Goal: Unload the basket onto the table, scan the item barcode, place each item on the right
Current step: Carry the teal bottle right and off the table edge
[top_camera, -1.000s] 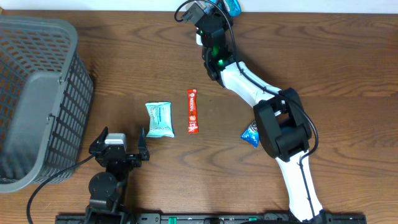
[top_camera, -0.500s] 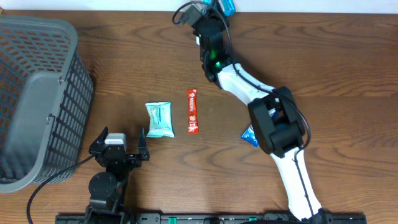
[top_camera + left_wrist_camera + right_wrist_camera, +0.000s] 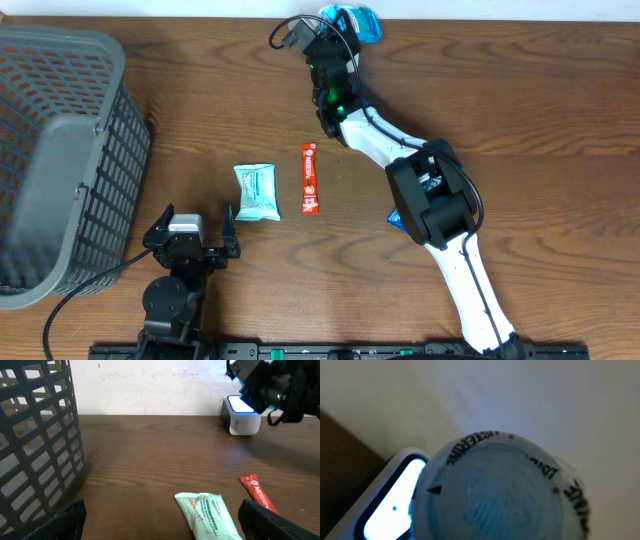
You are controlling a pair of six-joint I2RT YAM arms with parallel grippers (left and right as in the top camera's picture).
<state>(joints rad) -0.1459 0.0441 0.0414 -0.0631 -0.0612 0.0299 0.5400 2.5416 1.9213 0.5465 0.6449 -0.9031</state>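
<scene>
Left end effector [image 3: 195, 233] is held raised over the near edge of the tabletop [image 3: 520, 120] with its jaws spread wide and nothing between them. To its left a grey basket [image 3: 60, 150] is cut off by the frame edge. Just ahead of it lies a green packet [image 3: 257, 190], and beside that a red stick packet [image 3: 310, 178], the two apart. Farther right the white scanner [image 3: 241, 416] stands at the far edge with its window lit; from overhead it is mostly hidden under the right arm [image 3: 440, 200]. Right end effector [image 3: 338, 30] grips the Listerine container [image 3: 357, 20], held raised just above and beside the scanner. In the right wrist view the container's blurred round cap [image 3: 500, 490] fills the lower middle of the frame and hides the fingers. A blue packet [image 3: 395, 215] peeks from under the arm.
</scene>
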